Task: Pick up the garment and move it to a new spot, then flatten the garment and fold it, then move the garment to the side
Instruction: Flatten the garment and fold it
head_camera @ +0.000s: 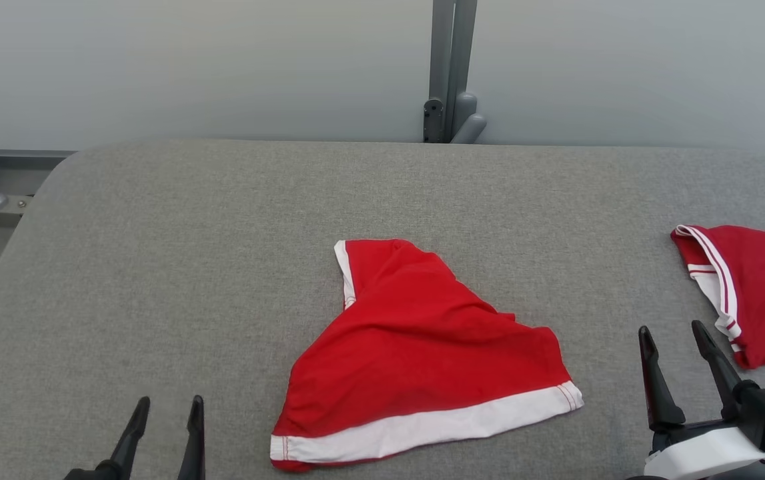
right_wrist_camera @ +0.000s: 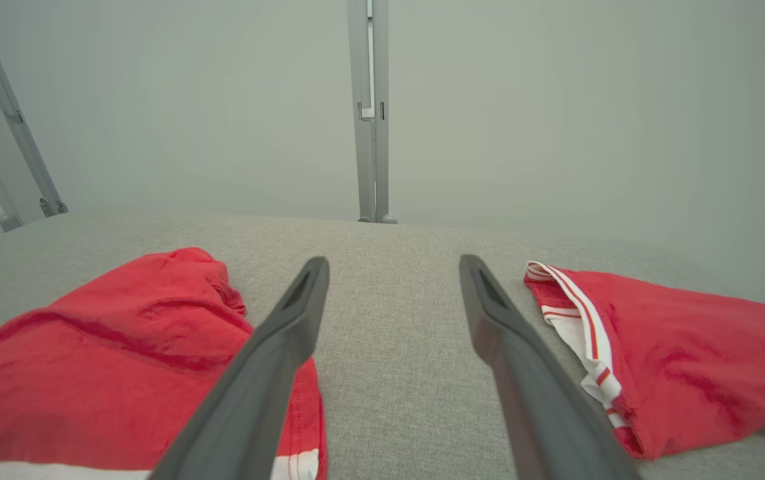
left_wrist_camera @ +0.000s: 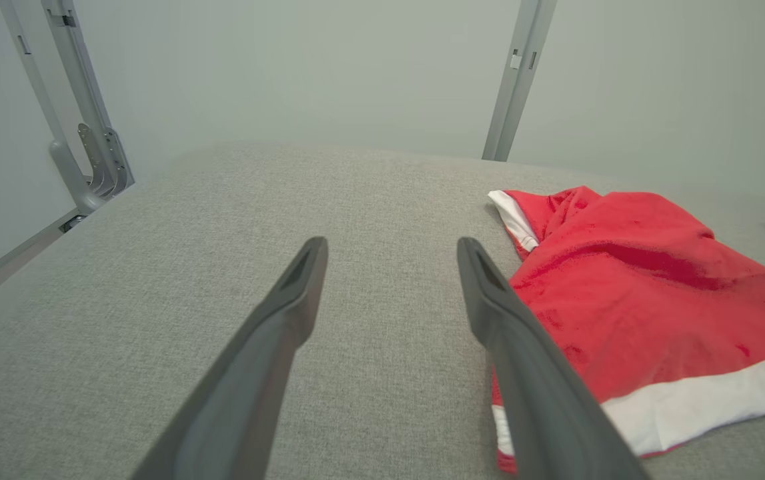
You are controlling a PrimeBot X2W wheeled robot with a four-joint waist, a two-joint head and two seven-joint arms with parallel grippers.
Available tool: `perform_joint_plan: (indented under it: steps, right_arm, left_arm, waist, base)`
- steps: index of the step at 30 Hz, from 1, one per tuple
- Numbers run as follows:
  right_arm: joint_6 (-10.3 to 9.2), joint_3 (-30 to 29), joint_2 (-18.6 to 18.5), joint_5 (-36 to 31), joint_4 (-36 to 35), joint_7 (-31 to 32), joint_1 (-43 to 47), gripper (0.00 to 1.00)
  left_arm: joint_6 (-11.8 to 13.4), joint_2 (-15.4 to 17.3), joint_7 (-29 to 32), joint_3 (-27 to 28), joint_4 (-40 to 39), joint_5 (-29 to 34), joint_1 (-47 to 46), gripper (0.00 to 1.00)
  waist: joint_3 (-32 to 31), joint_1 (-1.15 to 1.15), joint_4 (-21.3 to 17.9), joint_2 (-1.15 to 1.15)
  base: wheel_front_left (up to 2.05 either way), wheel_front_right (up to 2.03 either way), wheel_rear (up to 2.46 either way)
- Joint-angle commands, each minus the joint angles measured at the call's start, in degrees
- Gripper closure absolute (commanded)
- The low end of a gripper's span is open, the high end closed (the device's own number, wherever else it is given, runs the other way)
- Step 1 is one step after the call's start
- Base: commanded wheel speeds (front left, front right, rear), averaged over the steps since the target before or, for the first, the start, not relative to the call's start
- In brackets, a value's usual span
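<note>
A red garment [head_camera: 415, 347] with a white band along its near edge lies crumpled in a rough triangle at the middle of the grey table; it also appears as the garment [left_wrist_camera: 649, 300] at the right of the left wrist view and the garment [right_wrist_camera: 109, 373] at the left of the right wrist view. My left gripper [head_camera: 167, 403] stands open at the lower left, apart from the cloth, fingers [left_wrist_camera: 302, 280] spread with nothing between them. My right gripper [head_camera: 675, 333] stands open at the lower right, between the two red cloths, holding nothing.
A second red garment [head_camera: 749, 293] with white and red striped trim lies at the table's right edge, also seen as the second garment [right_wrist_camera: 682, 360]. The grey padded table [head_camera: 189, 233] ends at a pale wall with a metal post [head_camera: 450, 67]. Metal brackets [left_wrist_camera: 89, 160] stand at the left.
</note>
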Motion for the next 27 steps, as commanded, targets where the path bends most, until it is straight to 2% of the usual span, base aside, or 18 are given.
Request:
perform_joint_plan:
  steps: [1, 4, 8, 15, 27]
  right_arm:
    - [-0.07, -0.03, 0.27, -0.27, 0.85, -0.22, -0.37, 0.0]
    - [-0.07, -0.27, 1.05, -0.26, 2.39, -0.22, -0.62, 0.0]
    - [-0.07, -1.8, 2.35, -0.45, 3.11, -0.22, 0.13, 0.0]
    - [-0.07, -4.07, 3.72, -0.63, 2.83, -0.22, 1.22, 0.0]
    - [-0.07, -3.44, 4.05, -0.96, 3.05, -0.22, 0.65, 0.0]
  left_arm:
    - [-2.1, -0.75, 0.01, 0.85, 0.88, 1.43, 0.54, 0.0]
    - [-6.62, -2.42, 0.01, 2.67, 3.09, 4.21, -0.54, 0.0]
    - [-9.42, -4.09, 0.01, 4.72, 5.44, 6.62, -2.06, 0.0]
    - [-10.4, -5.41, 0.01, 5.99, 6.24, 7.85, -3.37, 0.0]
    - [-10.43, -4.69, 0.01, 4.63, 5.17, 6.46, -2.65, 0.0]
  waist:
    - [-0.05, 0.0, 0.33, 0.0]
    - [0.19, 0.0, 0.7, 0.0]
    - [0.53, 0.0, 0.82, 0.0]
    - [0.85, 0.0, 0.33, 0.0]
    - [0.96, 0.0, -0.96, 0.0]
  base:
    - [0.0, 0.0, 0.0]
    - [0.0, 0.0, 0.0]
    - [0.0, 0.0, 0.0]
    - [0.0, 0.0, 0.0]
    - [0.0, 0.0, 0.0]
